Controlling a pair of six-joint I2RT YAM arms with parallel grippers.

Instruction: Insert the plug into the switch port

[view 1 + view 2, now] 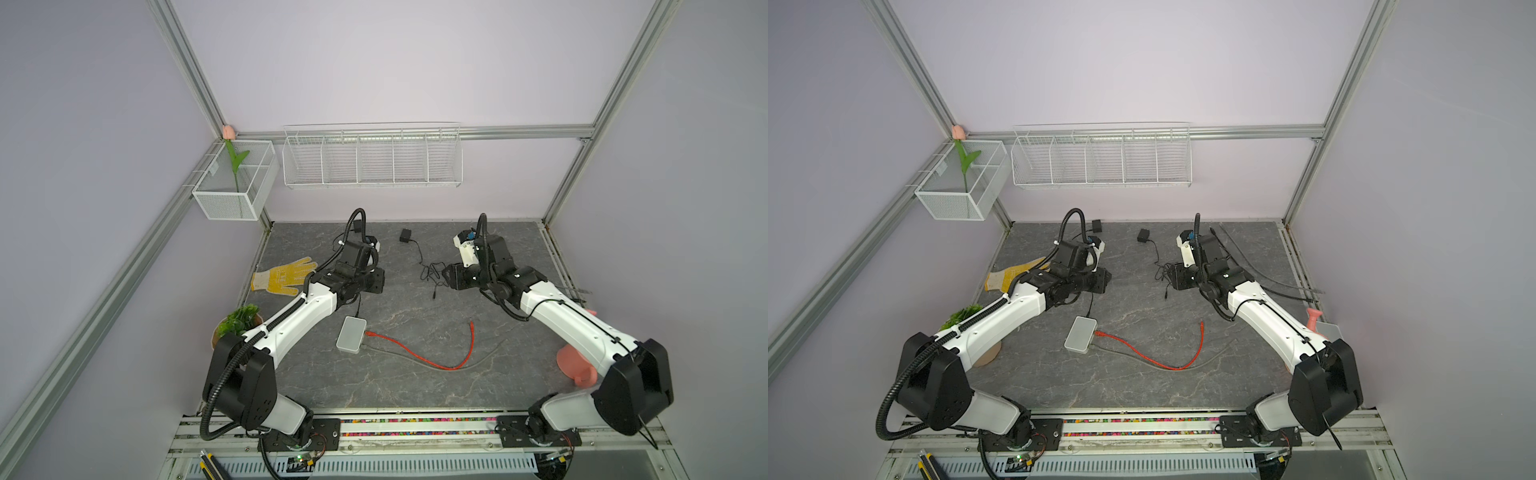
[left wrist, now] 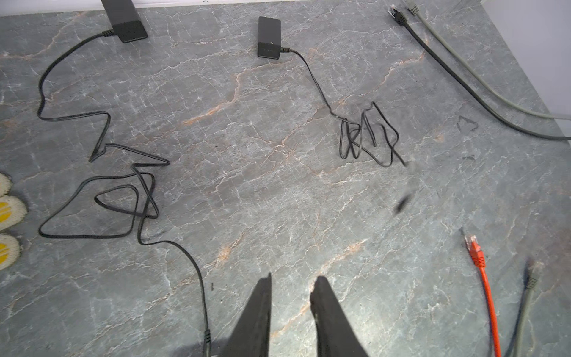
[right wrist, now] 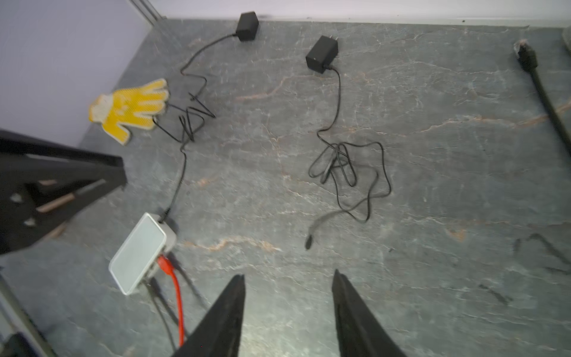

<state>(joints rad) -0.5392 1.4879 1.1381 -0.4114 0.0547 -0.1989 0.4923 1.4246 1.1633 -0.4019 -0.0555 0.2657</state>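
The white switch (image 1: 351, 334) (image 3: 139, 253) lies flat at the table's middle left. A red cable (image 1: 415, 353), a grey cable and a thin black power lead are plugged into it. The red cable's free plug (image 1: 471, 324) (image 2: 474, 250) lies loose on the table. A second black adapter (image 1: 405, 235) has a tangled lead, and its small plug (image 1: 433, 296) (image 3: 309, 241) lies loose and blurred. My left gripper (image 1: 378, 281) (image 2: 294, 277) hangs beyond the switch, its jaws slightly apart and empty. My right gripper (image 1: 446, 274) (image 3: 289, 274) is open and empty beside the tangle.
A yellow glove (image 1: 284, 276) lies at the left edge, with a potted plant (image 1: 239, 324) nearer the front. A pink object (image 1: 575, 365) sits under my right arm. Black and grey cables (image 1: 1258, 270) run along the right side. Wire baskets (image 1: 372, 160) hang on the back wall.
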